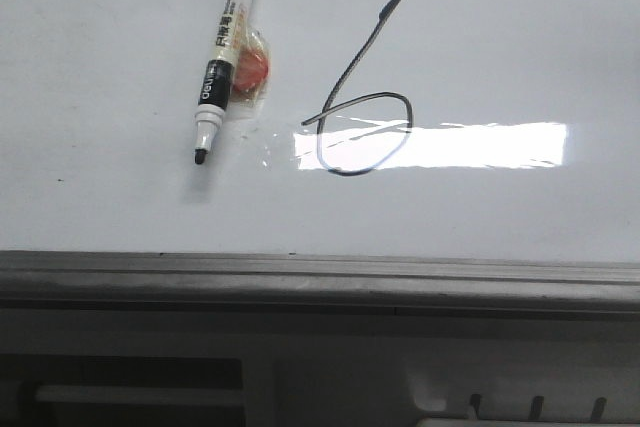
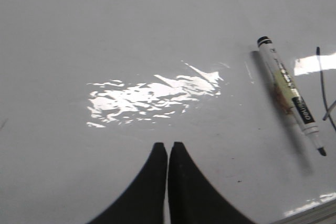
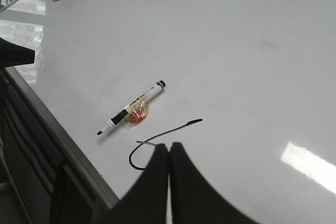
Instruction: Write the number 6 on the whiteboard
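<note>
glossy white whiteboard (image 1: 120, 197) bears number 6 (image 1: 362, 107), marker (image 1: 224, 57).

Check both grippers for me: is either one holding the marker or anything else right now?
Nothing is held. The left gripper and right gripper are both shut and empty. The marker lies uncapped on the whiteboard, beside the number 6.
</note>
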`<state>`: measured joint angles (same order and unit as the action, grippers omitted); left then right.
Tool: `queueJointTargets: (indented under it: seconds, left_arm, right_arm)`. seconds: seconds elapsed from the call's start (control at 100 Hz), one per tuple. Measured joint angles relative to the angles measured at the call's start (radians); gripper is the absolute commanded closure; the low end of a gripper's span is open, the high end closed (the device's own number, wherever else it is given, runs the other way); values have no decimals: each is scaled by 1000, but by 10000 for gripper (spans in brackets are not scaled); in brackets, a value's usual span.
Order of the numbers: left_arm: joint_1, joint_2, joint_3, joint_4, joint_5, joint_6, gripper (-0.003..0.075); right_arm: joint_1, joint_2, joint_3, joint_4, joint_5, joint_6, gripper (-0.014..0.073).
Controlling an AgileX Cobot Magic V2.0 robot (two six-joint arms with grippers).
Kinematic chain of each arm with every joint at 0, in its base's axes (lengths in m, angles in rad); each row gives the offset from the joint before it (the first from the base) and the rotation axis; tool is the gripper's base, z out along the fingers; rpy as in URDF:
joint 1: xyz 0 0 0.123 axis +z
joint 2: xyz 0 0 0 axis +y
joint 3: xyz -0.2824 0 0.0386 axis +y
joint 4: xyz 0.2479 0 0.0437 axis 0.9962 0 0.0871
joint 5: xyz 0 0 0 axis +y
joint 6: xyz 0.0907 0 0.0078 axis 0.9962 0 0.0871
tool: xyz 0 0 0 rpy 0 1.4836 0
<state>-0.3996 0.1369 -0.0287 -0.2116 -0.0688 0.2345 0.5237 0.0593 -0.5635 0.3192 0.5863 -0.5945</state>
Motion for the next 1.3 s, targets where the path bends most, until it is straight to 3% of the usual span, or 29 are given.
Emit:
queueJointTargets:
  seconds: [0.25,0.49,1.3]
  left_arm:
    - [120,-114,33,10,129,-115,739]
    - [188,-143,33,19,402,-185,739]
    - [211,-143,33,21,412,-187,739]
  right_arm:
    - [0,0,0,0,0,0,657]
    - [0,0,0,0,0,0,657]
    - [0,0,0,0,-2,0,657]
